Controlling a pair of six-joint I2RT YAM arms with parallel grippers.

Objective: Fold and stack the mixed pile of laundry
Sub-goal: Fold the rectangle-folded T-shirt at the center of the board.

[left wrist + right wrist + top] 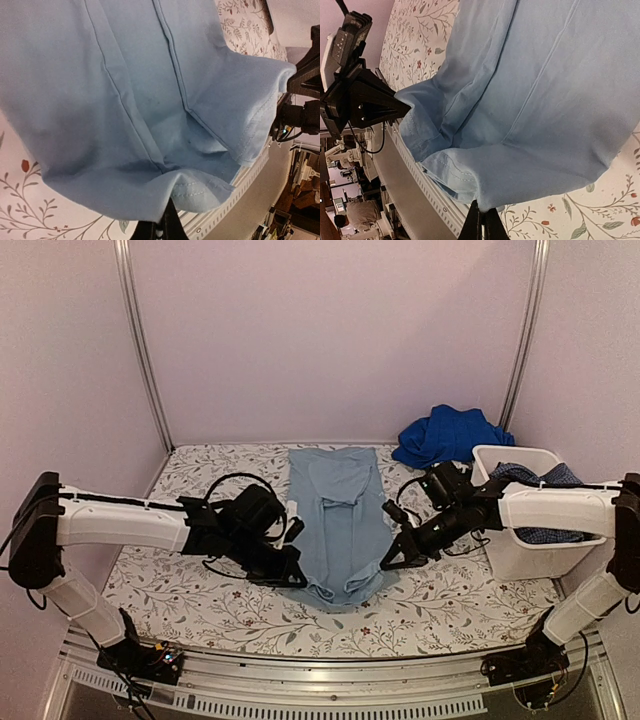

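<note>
Your L claw (291, 577) & R claw (389, 561) are each clamped on a near hem corner of the pale blue garment (338, 505). Its long axis runs straight away from both, so prob. fold far-ward.

Reaching inward from either side, forearms near level (wrists tipped downward): left gripper (294, 577) and right gripper (386, 562), both pinched tight.
</note>
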